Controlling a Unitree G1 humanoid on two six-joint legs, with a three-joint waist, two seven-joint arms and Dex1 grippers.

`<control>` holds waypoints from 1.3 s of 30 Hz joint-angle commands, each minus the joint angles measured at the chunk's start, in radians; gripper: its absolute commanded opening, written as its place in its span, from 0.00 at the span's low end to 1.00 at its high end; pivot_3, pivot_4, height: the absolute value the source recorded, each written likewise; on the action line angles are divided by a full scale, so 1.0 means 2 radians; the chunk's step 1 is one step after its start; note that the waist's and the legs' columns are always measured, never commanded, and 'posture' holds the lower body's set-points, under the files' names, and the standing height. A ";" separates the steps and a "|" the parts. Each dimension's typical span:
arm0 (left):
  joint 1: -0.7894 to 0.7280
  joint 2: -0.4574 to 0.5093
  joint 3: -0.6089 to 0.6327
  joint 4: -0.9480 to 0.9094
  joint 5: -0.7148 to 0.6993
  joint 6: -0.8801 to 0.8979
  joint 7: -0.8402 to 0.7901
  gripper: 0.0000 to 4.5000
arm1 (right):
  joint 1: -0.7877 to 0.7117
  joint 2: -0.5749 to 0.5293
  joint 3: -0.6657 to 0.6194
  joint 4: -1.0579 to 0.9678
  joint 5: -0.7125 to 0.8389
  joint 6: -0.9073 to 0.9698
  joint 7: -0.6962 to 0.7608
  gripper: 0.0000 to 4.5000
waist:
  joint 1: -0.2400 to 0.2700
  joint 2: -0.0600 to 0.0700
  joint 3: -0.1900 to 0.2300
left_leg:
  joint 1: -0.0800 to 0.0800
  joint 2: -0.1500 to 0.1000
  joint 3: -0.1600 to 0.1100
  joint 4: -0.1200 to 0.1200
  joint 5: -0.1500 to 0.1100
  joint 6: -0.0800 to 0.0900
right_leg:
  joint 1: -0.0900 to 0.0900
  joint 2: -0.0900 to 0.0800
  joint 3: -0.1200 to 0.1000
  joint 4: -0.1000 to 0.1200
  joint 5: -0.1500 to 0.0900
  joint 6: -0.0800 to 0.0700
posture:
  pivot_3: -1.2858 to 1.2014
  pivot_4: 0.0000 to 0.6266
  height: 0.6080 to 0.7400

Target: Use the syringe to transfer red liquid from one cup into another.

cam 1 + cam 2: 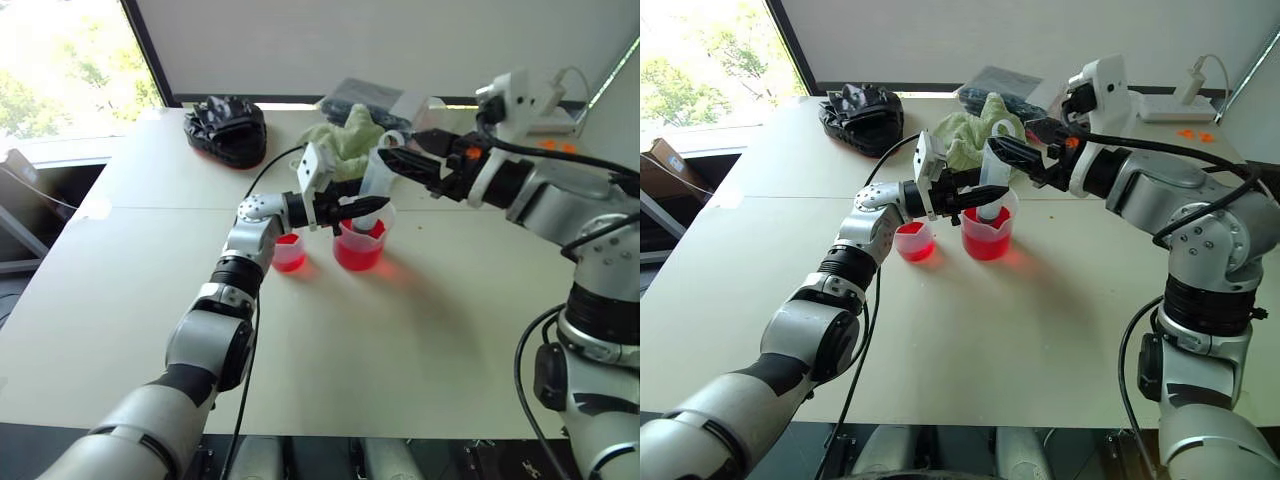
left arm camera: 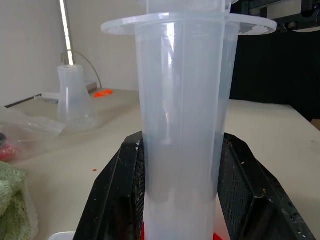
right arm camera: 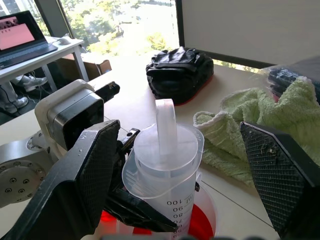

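Clear plastic, the syringe [image 1: 992, 180] stands upright in the larger beaker [image 1: 987, 236], its barrel clamped by the left gripper [image 1: 985, 197]. The right gripper [image 3: 175, 165], jaws wide and holding nothing, hangs nearer the plunger ring [image 3: 165, 120], which points up between its fingers.

syringe [image 2: 182, 125] tip hidden in beaker [image 1: 360, 250]
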 commanded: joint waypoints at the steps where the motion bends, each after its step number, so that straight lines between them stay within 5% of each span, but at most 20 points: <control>1: 0.001 0.000 0.001 -0.019 -0.003 0.000 0.000 0.31 | -0.022 0.011 0.003 -0.004 -0.005 -0.013 -0.007 0.89 | 0.000 0.000 0.000 | 0.000 0.000 0.000 0.000 0.000 0.000 | 0.000 0.000 0.000 0.000 0.000 0.000 | 0.52 0.24 0.88; 19: 0.009 0.000 -0.001 -0.028 -0.002 0.001 0.002 0.31 | -0.038 0.050 0.029 0.038 -0.047 -0.053 0.000 0.89 | -0.001 0.000 0.000 | 0.000 0.000 0.000 0.000 0.000 0.000 | 0.000 0.000 0.000 0.000 0.000 0.000 | 0.52 0.24 0.88; 22: 0.010 0.000 0.000 -0.030 -0.002 0.002 0.002 0.31 | -0.037 0.050 0.030 0.040 -0.051 -0.055 0.004 0.72 | -0.001 0.000 0.000 | 0.000 0.000 0.000 0.000 0.000 0.000 | 0.000 0.000 0.000 0.000 0.000 0.000 | 0.52 0.24 0.88; 26: 0.010 0.001 -0.001 -0.032 -0.003 0.004 0.003 0.31 | -0.035 0.050 0.027 0.037 -0.052 -0.053 0.008 0.32 | -0.001 0.000 0.000 | 0.000 0.000 0.000 0.000 0.000 0.000 | 0.000 0.000 0.000 0.000 0.000 0.000 | 0.52 0.24 0.88; 39: 0.016 0.003 -0.002 -0.038 -0.002 0.006 0.002 0.31 | -0.042 0.057 0.022 0.034 -0.044 -0.046 0.006 0.32 | -0.001 0.000 0.000 | 0.000 0.000 0.000 0.000 0.000 0.000 | 0.000 0.000 0.000 0.000 0.000 0.000 | 0.52 0.24 0.88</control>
